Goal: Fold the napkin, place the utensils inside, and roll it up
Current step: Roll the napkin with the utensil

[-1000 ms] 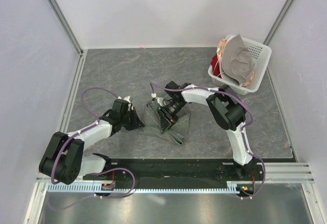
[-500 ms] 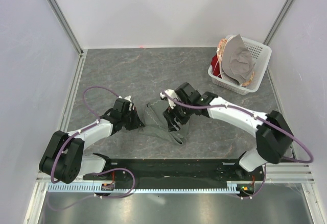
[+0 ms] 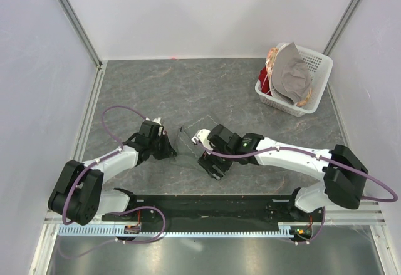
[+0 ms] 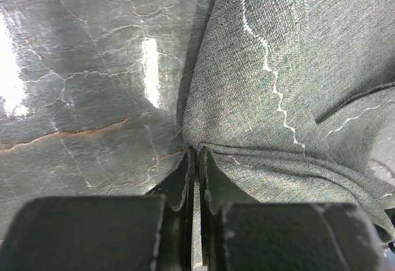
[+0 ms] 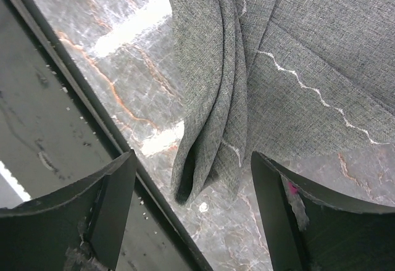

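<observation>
Since the earlier view the right arm (image 3: 288, 156) has unfolded and now lies low and stretched across the front of the table (image 3: 156, 87). Its gripper has shifted toward the near edge and its jaws have parted. The left arm (image 3: 119, 159) has not moved.

We see the grey marbled table between pale walls, with a black mounting rail (image 3: 213, 206) along its near edge. Both arms reach inward to the table's middle, the left bent at the elbow.

The napkin (image 5: 308, 36), a dark grey-green cloth with a light wavy stitched hem, lies on the table between the two grippers, near the rail. Its near side is gathered into loose, overlapping folds.

A white basket (image 3: 321, 84) stands at the far right corner, well apart from the napkin. A paler grey-beige cloth (image 3: 291, 74) is draped in it.

The right gripper (image 5: 192, 155) hangs above the napkin's gathered near edge. Its fingers (image 5: 105, 215) are spread wide on either side of the folds and clear of the cloth.

The left gripper (image 4: 194, 157) sits low at the napkin's left side. Its fingers are pressed together, and a corner of the hem runs in between the tips.
</observation>
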### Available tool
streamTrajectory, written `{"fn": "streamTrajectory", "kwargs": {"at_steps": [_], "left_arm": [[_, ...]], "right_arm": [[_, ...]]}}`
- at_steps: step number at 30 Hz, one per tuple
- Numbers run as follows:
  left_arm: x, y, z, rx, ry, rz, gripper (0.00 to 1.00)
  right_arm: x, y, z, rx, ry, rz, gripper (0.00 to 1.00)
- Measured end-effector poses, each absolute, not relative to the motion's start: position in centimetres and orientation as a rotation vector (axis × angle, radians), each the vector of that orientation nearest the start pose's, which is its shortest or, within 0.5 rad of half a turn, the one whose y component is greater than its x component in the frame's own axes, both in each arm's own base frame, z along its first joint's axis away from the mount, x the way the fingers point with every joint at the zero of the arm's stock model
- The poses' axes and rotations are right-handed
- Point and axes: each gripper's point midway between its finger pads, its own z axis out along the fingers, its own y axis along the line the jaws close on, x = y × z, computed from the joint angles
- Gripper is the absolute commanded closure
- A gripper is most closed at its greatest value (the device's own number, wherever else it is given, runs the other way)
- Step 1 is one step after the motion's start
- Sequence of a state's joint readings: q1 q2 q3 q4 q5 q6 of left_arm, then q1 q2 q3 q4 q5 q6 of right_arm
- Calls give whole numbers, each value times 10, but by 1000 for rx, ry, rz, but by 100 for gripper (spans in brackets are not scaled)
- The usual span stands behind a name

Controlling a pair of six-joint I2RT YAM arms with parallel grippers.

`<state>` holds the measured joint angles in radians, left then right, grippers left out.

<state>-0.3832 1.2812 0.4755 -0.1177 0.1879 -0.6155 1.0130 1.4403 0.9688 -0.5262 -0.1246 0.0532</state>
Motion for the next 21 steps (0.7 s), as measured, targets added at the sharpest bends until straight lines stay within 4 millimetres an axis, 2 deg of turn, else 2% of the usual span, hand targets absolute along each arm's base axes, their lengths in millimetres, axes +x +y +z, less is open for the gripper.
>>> {"fn": "streamTrajectory", "kwargs": {"at_steps": [5, 11, 15, 21], "left_arm": [[235, -156, 18, -219, 2583, -629, 98], [236, -156, 18, -221, 2588, -625, 98], [236, -156, 18, -221, 2588, -623, 98], [237, -156, 18, -222, 2591, -621, 98]], "right_arm": [[153, 293, 73, -1294, 2345, 483, 21], [150, 286, 57, -1319, 2378, 438, 38], [148, 283, 46, -1338, 2406, 416, 62], [147, 282, 40, -1339, 2442, 458, 83]]}}
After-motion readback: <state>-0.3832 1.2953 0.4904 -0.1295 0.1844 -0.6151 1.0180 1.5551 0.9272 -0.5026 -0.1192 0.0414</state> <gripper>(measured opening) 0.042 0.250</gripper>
